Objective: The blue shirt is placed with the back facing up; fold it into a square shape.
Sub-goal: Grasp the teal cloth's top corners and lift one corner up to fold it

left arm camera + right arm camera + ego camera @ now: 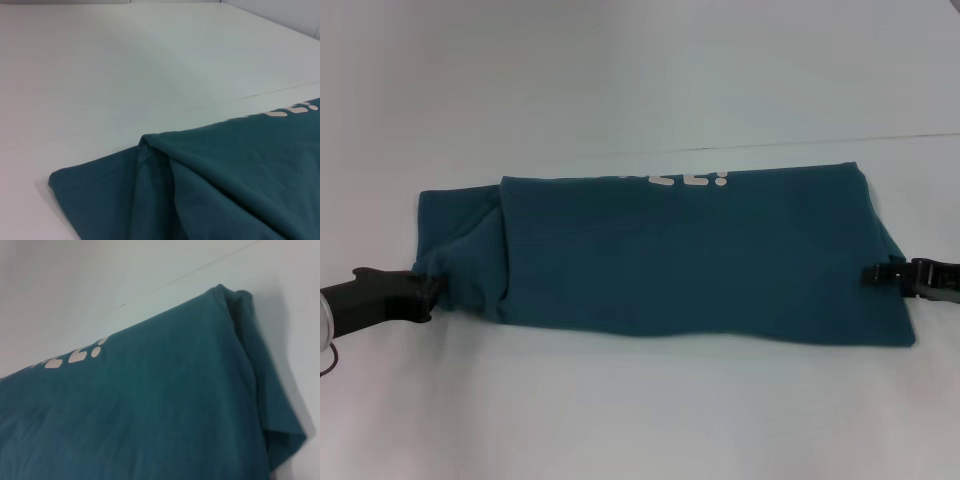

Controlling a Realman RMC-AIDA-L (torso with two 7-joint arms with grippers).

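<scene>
The blue shirt (pixel 690 250) lies on the white table as a long band folded across the middle, with white lettering (pixel 690 180) showing along its far edge. My left gripper (pixel 428 285) sits at the shirt's left end, low on the bunched sleeve fabric, touching it. At the right end, my right gripper (pixel 880 274) reaches onto the shirt's edge at mid-height. The left wrist view looks over the creased left end of the blue shirt (pixel 225 175). The right wrist view shows the blue shirt (pixel 150 405), its lettering (pixel 75 356) and a folded corner.
The white table (pixel 620 80) stretches around the shirt, with a thin seam line (pixel 880 137) running behind it. Nothing else stands on it.
</scene>
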